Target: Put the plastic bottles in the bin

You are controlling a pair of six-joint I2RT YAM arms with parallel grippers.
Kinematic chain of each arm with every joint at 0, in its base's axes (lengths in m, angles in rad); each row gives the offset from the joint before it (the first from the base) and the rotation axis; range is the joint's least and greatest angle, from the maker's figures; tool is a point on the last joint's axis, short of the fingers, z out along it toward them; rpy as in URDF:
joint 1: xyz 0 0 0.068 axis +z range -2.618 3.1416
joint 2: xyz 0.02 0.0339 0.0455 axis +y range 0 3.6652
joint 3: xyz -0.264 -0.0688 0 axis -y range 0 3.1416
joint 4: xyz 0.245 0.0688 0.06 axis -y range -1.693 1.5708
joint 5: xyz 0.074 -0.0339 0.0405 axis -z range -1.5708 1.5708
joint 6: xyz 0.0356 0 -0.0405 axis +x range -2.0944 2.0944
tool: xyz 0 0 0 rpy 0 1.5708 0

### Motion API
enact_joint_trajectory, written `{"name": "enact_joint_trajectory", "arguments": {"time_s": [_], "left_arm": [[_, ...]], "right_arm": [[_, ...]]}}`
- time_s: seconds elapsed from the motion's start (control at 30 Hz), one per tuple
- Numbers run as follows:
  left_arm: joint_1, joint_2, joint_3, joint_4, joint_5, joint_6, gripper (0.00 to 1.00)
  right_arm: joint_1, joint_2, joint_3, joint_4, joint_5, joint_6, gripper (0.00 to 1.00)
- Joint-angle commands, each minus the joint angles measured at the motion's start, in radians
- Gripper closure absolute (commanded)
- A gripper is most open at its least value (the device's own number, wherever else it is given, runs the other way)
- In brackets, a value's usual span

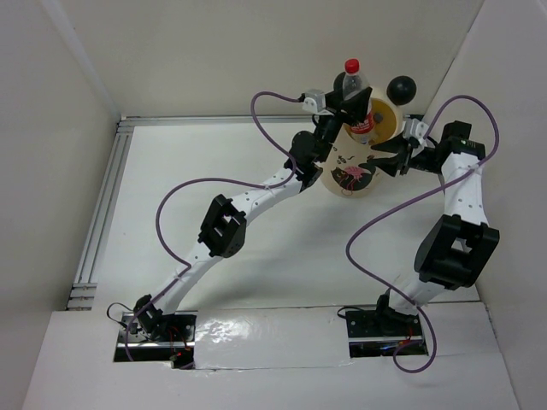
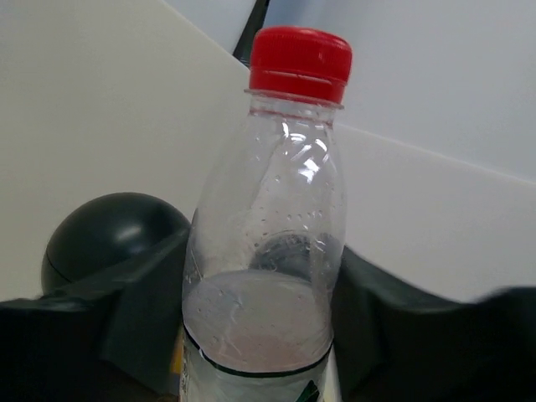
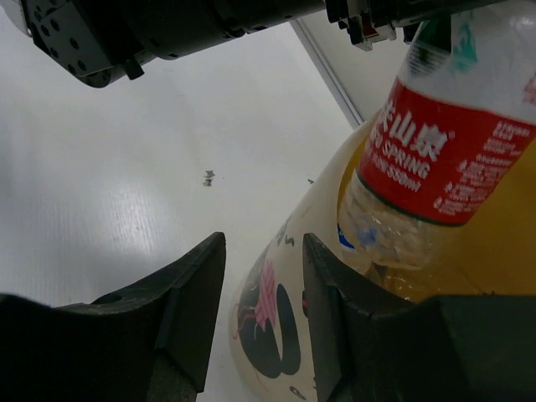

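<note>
So the robot is sitting right at the drop step here. The left gripper point(image 1: 350, 97) is releasing the clear plastic bottle with the red label and red cap point(image 3: 444, 151) around its upper body. Its jaws are opening on both sides and the cap is pointing toward 12 o'clock in the top view. The bottle's lower end is hanging just inside the mouth of the tall cream cylinder bin with the pink flamingo print and yellow inside point(image 1: 346, 175). That bin is standing at about 1 o'clock on the white table point(image 1: 214, 154), and it looks like it's leaning a bit. One black ball ear point(image 1: 402, 87) is poking off the rim at roughly 2 o'clock from the mouth.

The right gripper point(image 3: 264, 243) is sitting at the bin's 3 o'clock side, jaws part open and both fingers outside the wall.

Next move, best guess: the left jaws are just needing to open further so the bottle drops in, with the right arm bracing the bin against tipping. The rim is looking like the likeliest thing to snag on. Something blue and crinkly-clear is peeking out deeper in the bin, maybe other bottles, but it's too unclear to call.
</note>
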Motion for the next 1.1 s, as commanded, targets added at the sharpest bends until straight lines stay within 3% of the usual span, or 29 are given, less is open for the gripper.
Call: {"name": "enact_joint_trajectory", "arguments": {"time_s": [0.0, 0.1, 0.23, 1.07], "left_arm": [[-0.001, -0.037, -0.014, 0.042, 0.005, 0.036, 0.21], [-0.001, -0.037, -0.014, 0.042, 0.005, 0.045, 0.16], [-0.001, -0.037, -0.014, 0.031, 0.005, 0.045, 0.00], [-0.029, -0.171, -0.120, 0.074, 0.026, 0.186, 0.00]], "right_arm": [[0.006, -0.003, 0.033, 0.041, -0.120, -0.022, 0.51], [-0.005, -0.012, 0.006, 0.050, -0.111, -0.022, 0.49], [-0.025, -0.032, -0.014, 0.051, -0.111, -0.022, 0.47], [-0.025, -0.050, -0.057, 0.060, -0.111, -0.022, 0.46]]}}
